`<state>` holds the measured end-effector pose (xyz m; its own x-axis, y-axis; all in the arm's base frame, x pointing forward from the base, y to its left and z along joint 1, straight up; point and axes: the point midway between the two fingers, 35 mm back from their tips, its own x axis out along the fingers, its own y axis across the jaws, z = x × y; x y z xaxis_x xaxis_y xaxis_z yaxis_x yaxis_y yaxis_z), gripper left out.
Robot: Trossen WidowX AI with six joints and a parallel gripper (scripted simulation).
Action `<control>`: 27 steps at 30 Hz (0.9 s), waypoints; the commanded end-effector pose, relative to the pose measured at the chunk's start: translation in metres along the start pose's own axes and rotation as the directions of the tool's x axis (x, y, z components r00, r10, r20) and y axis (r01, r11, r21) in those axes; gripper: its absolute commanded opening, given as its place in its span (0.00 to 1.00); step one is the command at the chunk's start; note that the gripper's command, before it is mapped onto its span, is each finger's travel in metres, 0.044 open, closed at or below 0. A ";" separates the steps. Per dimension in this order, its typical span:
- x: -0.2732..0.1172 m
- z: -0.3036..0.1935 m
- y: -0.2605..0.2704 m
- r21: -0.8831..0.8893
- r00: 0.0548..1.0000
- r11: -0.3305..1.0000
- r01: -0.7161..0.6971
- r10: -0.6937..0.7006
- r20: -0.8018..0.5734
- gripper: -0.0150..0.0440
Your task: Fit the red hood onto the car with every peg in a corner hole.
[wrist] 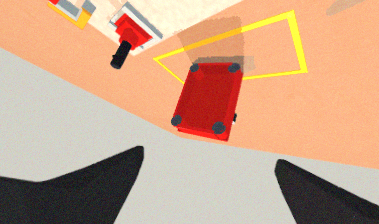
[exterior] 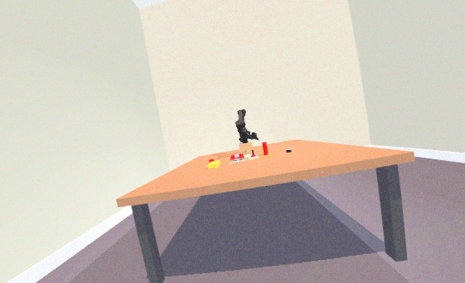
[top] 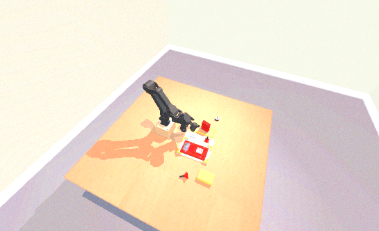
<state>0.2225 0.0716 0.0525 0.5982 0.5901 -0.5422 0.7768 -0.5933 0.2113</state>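
The red hood (top: pixel 206 126) (exterior: pixel 264 148) (wrist: pixel 210 97) stands up on an edge by the yellow outline. Its hollow side, with a dark round spot at each corner, faces the wrist camera. My gripper (top: pixel 196 126) (exterior: pixel 257 137) (wrist: pixel 209 159) is open and empty, with its fingers wide apart. In the wrist view the hood is ahead of the fingertips, not between them. The red chassis (top: pixel 194 154) (exterior: pixel 236 158) sits in the white jig (top: pixel 190 137), with light blocks on its deck. The pegs are too small to make out.
A red piece with a black shaft (top: pixel 206 140) (wrist: pixel 130 37) stands at the jig's corner nearest the hood. A yellow block (top: pixel 205 177) (exterior: pixel 213 164) and another red and black piece (top: pixel 185 175) lie beyond the chassis. A small black and white part (top: pixel 217 119) (exterior: pixel 288 151) lies past the hood.
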 end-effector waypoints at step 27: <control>0.024 -0.024 0.020 -0.864 0.975 0.452 0.223 -0.115 0.192 0.25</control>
<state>0.2497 0.0835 0.0619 0.4862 0.5547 -0.6752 0.7451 0.1407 0.6520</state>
